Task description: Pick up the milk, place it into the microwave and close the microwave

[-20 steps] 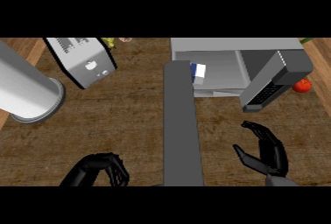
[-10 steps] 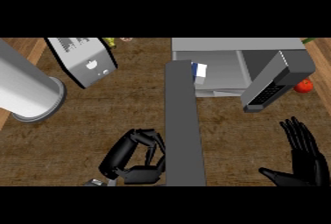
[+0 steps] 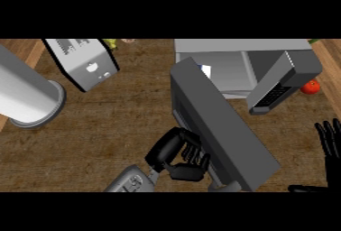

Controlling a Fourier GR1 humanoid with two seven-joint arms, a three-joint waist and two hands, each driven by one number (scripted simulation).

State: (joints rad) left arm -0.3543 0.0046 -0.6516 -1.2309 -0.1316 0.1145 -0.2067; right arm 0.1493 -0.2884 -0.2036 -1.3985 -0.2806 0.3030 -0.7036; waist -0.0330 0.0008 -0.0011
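— How is the left hand (image 3: 174, 153) posed?
— Its fingers are curled in toward the palm, and the knuckles are turned up and to the right. The grey left forearm (image 3: 131, 181) is seen coming in from the lower edge.
— And the right hand (image 3: 329, 153)?
— It is shown open at the right edge, fingers straight and pointed up, with the thumb (image 3: 303, 188) spread out to the left.

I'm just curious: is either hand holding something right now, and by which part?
Nothing is held. The left hand rests curled fingers against the outer face of the microwave door, not round it; the right hand is open and empty.
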